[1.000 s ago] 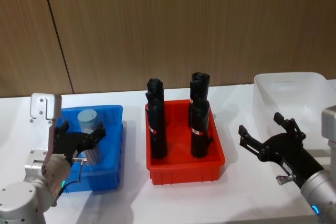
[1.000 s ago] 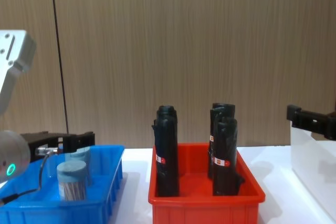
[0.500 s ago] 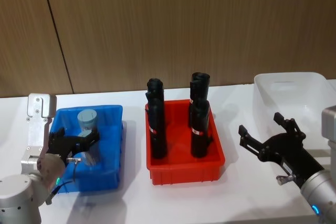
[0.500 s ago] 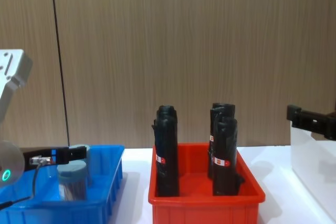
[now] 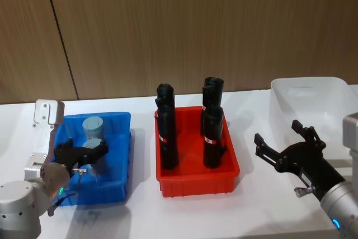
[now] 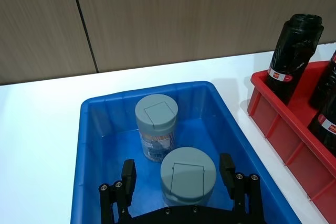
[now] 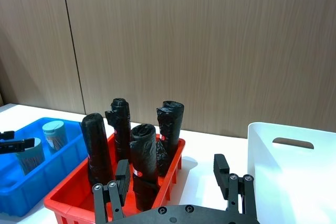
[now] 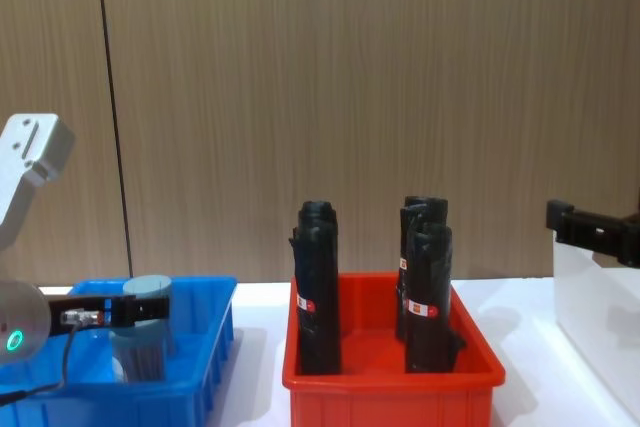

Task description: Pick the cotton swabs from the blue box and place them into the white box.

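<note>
Now the left gripper is straddling the near cotton swabs jar in the blue box, fingers apart. The right gripper is hanging spread beside the white box

left tool: black, screw-studded | left arm: grey, green light | right tool: black | right arm: grey, blue light
</note>
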Tool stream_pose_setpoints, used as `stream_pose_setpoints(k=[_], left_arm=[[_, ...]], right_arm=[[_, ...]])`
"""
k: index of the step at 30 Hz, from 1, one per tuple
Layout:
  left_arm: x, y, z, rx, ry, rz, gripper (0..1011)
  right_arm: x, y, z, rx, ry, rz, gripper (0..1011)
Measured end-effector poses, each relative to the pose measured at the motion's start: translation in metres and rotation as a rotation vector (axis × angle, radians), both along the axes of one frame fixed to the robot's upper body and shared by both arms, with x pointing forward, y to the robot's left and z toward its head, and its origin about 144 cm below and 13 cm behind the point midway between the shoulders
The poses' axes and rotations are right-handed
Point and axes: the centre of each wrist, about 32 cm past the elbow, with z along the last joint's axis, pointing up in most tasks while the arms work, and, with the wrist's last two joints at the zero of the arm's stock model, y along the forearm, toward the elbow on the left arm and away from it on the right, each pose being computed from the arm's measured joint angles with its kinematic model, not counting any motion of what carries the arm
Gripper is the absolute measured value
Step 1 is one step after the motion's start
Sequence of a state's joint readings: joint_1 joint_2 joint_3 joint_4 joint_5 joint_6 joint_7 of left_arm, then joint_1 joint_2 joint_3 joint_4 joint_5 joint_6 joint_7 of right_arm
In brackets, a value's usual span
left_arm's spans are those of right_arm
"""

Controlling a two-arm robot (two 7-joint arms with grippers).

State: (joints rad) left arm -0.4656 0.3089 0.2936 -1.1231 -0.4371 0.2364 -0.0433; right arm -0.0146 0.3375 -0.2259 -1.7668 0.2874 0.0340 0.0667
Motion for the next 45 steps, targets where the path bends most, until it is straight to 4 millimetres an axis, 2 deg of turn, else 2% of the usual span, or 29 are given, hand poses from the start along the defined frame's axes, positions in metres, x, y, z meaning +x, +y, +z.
stream_pose_setpoints(k=[26, 34, 38, 41, 45], left_arm=[[0.016, 0.005, -0.010, 0.013, 0.034, -0.093, 1004], [0.018, 0.005, -0.010, 0.024, 0.040, -0.105, 859], [0.018, 0.005, -0.009, 0.036, 0.035, -0.110, 708], [0.017, 0.004, -0.007, 0.047, 0.028, -0.115, 671], [0.015, 0.003, -0.002, 0.066, 0.014, -0.124, 671]], right_arm=[[0.000, 0.000, 0.000, 0.000, 0.000, 0.000, 1002], [0.000, 0.000, 0.000, 0.000, 0.000, 0.000, 1002], [0.000, 0.000, 0.000, 0.000, 0.000, 0.000, 1002], [0.000, 0.000, 0.000, 0.000, 0.000, 0.000, 1002], [0.000, 0.000, 0.000, 0.000, 0.000, 0.000, 1002]])
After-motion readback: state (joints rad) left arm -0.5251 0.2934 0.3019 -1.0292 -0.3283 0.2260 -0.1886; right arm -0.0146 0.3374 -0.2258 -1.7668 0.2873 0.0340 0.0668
